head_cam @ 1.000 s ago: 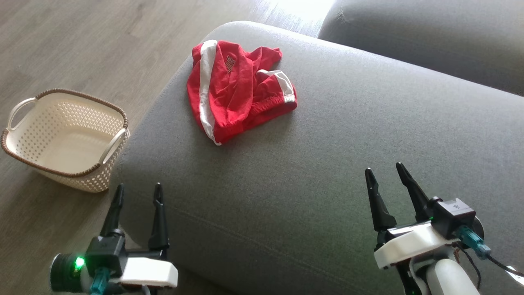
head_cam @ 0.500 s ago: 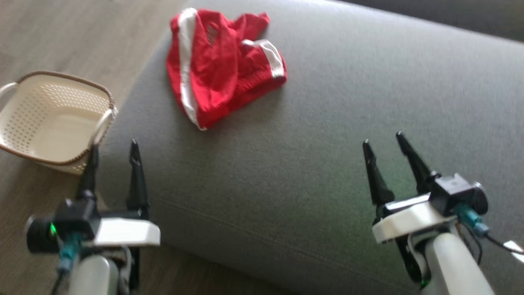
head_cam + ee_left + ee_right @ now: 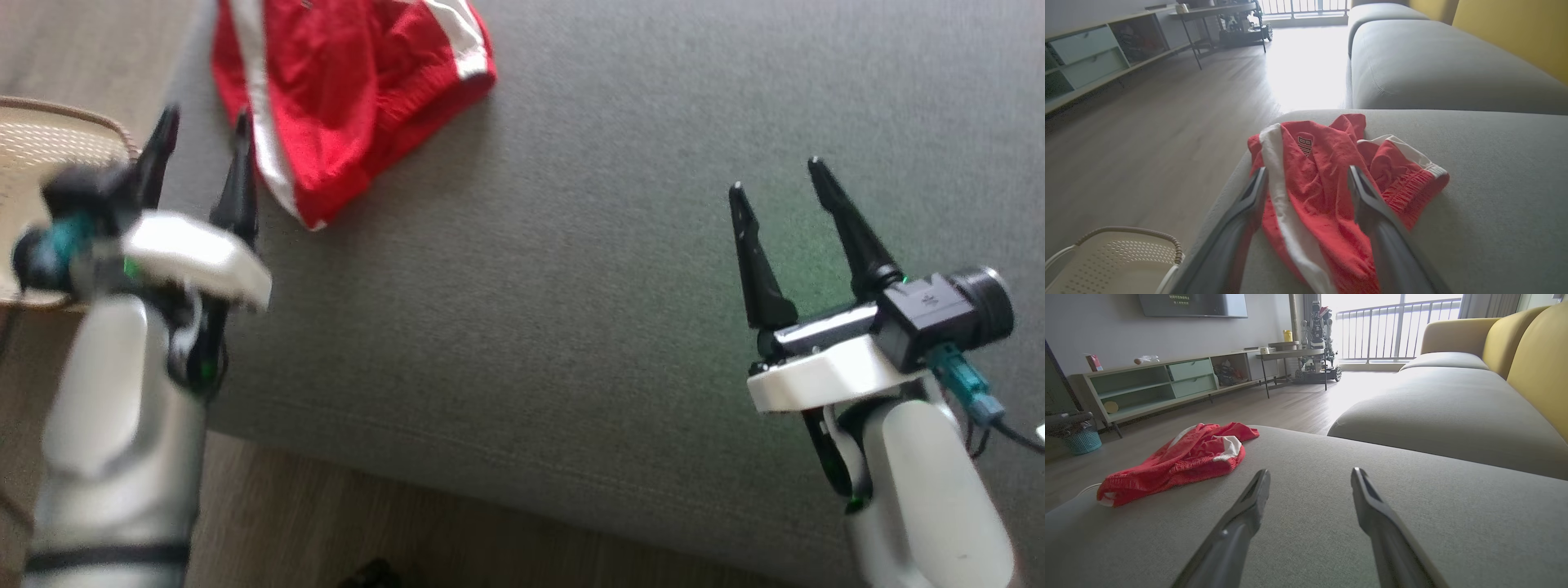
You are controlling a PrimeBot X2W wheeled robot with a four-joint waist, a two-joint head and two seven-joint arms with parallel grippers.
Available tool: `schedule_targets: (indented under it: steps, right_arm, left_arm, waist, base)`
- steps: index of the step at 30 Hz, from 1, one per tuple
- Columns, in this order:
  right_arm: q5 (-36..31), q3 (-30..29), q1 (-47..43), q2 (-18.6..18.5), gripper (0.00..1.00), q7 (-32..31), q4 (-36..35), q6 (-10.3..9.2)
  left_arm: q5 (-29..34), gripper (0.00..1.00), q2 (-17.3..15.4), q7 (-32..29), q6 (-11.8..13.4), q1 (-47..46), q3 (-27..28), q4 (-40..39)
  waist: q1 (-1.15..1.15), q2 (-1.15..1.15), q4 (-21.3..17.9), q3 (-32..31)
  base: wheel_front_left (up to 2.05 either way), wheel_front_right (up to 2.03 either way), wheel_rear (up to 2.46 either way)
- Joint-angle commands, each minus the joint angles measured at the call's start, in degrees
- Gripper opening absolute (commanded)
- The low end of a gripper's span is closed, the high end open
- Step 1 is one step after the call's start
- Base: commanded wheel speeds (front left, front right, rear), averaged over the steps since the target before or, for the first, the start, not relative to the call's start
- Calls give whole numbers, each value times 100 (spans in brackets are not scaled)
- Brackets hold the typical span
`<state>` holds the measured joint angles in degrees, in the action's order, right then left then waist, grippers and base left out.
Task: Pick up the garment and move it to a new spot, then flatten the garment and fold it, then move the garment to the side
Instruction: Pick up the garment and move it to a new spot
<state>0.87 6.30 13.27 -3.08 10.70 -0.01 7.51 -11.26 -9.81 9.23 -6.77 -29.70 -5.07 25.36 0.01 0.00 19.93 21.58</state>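
Note:
The garment is a pair of red shorts with white stripes, lying crumpled on the grey sofa cushion near its left edge. In the head view my left gripper is open just left of the shorts, its fingers pointing up beside the white stripe. In the left wrist view the garment lies between and beyond the two open fingers. My right gripper is open over bare cushion, well right of the shorts. In the right wrist view the garment sits off to the left.
A cream plastic basket with a brown rim stands on the wooden floor left of the sofa, also in the left wrist view. A second grey cushion and yellow backrest lie beyond. A low shelf unit lines the far wall.
The head camera has tilted down, shifting the whole picture. My left gripper has reached forward, up to the near left edge of the shorts. The right gripper has advanced slightly.

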Motion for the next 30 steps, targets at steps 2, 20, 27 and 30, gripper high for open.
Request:
schedule_targets:
  steps: [2, 20, 27, 30]
  right_arm:
    - [-78, 189, 149, 20, 100, -81, -346, -2]
    - [-265, 165, 413, 20, 100, -297, -981, -2]
    - [-212, 142, 426, 20, 100, -260, -1024, -2]
    - [-210, 127, 441, 20, 100, -244, -997, -2]
  left_arm:
    - [-246, 100, -315, -305, -47, -588, 20, 177]
    - [-1094, 100, -883, -1746, -70, -2677, -1207, 2780]
    - [-1604, 0, -979, -1921, -71, -2857, -1529, 3242]
    - [-1672, 0, -1066, -1712, -71, -2873, -1685, 3269]
  waist:
    - [-1, 0, -186, 259]
    - [-1, 0, -887, 883]
    - [-1, 0, -971, 917]
    - [-1, 0, -962, 880]
  base:
    - [0, 0, 0]
    - [0, 0, 0]
    - [0, 0, 0]
    - [0, 0, 0]
